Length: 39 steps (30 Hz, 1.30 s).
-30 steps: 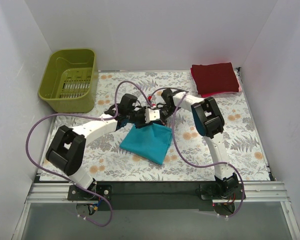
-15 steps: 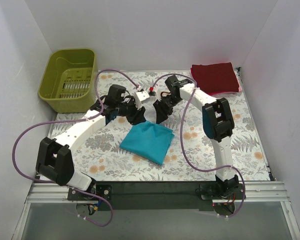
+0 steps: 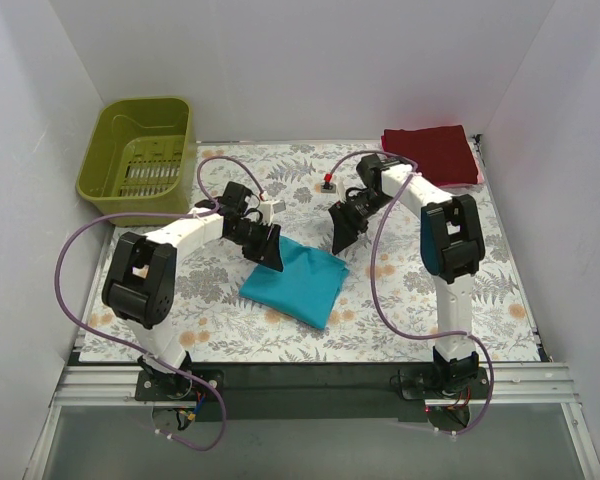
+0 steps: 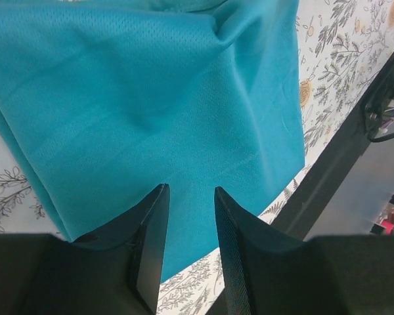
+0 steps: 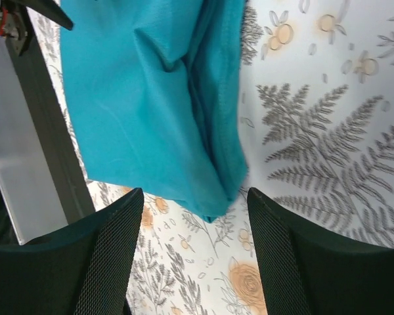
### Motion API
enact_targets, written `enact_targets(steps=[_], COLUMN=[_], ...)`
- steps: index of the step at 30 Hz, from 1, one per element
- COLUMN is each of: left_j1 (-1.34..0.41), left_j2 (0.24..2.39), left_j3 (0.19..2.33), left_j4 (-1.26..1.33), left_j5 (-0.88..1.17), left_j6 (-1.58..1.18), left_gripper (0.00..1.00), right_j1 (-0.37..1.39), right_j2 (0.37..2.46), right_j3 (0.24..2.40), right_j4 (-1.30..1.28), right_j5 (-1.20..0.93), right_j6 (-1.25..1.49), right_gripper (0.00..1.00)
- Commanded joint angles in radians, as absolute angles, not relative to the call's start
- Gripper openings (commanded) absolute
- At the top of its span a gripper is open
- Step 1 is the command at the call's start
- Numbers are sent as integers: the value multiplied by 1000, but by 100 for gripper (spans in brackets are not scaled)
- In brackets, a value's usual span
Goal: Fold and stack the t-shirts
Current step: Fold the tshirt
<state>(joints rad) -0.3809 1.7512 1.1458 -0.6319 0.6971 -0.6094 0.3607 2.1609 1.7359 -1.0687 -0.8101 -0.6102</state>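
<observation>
Lowered near teal t-shirt (image 3: 295, 282), left fingers (image 4: 150, 244) (narrowly) and right fingers (image 5: 113, 257) gape; basket (image 3: 132, 203) apart.

Left gripper (image 4: 189, 190): fingers a narrow slit apart, nothing in the gap. The folded teal cloth t-shirt (image 4: 151, 98) lies right under and ahead of the tips. Right gripper (image 5: 196, 197): fingers spread wide, nothing between. The shirt's thick folded edge sits ahead of them, with bare floral-print table cover (image 5: 328, 131) beside it. Open air between the two grippers over the shirt. Olive-green plastic basket (image 3: 130, 205) stands well beyond the left fingers. Stack of folded dark red and pink t-shirts (image 3: 430, 155) lies well beyond the right fingers.
</observation>
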Motion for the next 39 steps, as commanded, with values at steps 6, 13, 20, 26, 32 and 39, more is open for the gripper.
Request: enact_targets(steps=[6, 13, 20, 26, 32, 39], left_j1=[-374, -376, -374, -374, -374, -374], left_j2=[1766, 1786, 1790, 1775, 1763, 1753], left_j3=[1123, 1124, 1114, 1098, 1080, 1062], left_j4=[-620, -612, -601, -603, -595, -595], left_j5=[732, 721, 692, 644, 632, 623], left_j6=[-699, -710, -735, -778, -811, -859], left_gripper=[33, 33, 33, 31, 30, 27], right_j1=[374, 373, 373, 370, 362, 353], right_j2=[2201, 2181, 2143, 2123, 2102, 2147], right_j3=[1695, 1617, 1586, 1627, 1657, 1649], right_j4=[-1074, -1074, -1078, -1088, -1115, -1131], right_j5=[-858, -853, -830, -784, -756, -618], right_j6=[-653, -698, -707, -677, -667, -676], right_gripper=[77, 68, 37, 6, 6, 1])
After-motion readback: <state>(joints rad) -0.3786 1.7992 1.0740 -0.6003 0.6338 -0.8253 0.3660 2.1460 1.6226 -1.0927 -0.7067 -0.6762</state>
